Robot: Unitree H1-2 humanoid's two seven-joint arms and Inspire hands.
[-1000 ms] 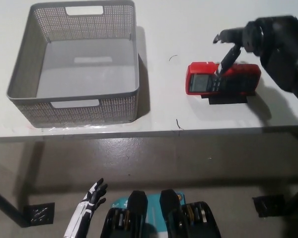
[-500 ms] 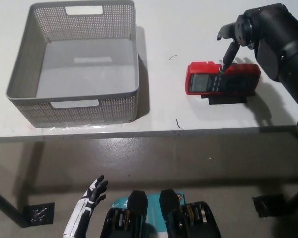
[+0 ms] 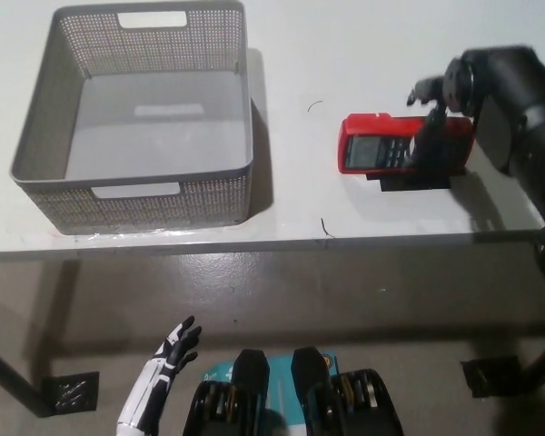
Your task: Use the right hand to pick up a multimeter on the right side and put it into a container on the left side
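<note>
Right hand over the red multimeter, fingers open and still coming down above it, nothing lifted.

Nearest the camera, the white left hand rests low below the table edge, fingers spread and holding nothing, well apart from the work. Farther up, the black right hand reaches in from the right, and its fingers are coming down above the right part of the multimeter's face; they are open and do not yet clamp the body. The multimeter lies flat on the white table directly under that hand, its screen end pointing away from the hand toward the left, with a black strip showing along its near side. Well to the left of the hand stands the grey mesh container, holding nothing.
</note>
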